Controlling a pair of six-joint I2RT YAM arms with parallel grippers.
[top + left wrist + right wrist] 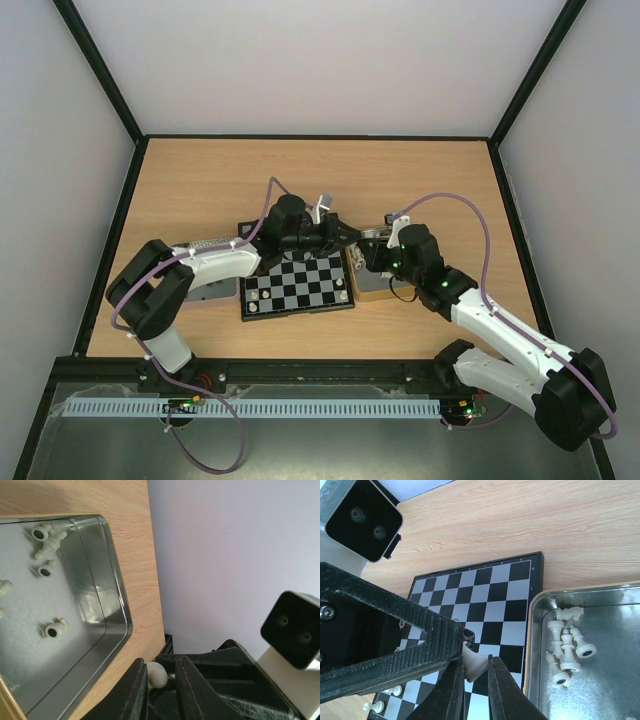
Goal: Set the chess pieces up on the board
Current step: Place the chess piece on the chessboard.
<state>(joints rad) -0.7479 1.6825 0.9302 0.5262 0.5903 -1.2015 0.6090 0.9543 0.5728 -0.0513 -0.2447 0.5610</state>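
Chess piece (476, 665) — in right end effector (472, 669).

tin (112, 570): shiny reflective metal; table (520, 520): matt wood grain; chess pieces (567, 645): smooth plastic; board (490, 587): smooth, slight sheen

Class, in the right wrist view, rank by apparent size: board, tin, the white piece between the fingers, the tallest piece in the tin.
1. board
2. tin, cut off by frame
3. held piece and tin piece look alike; held one is nearer, so unranked

No readable text or labels appear anywhere.
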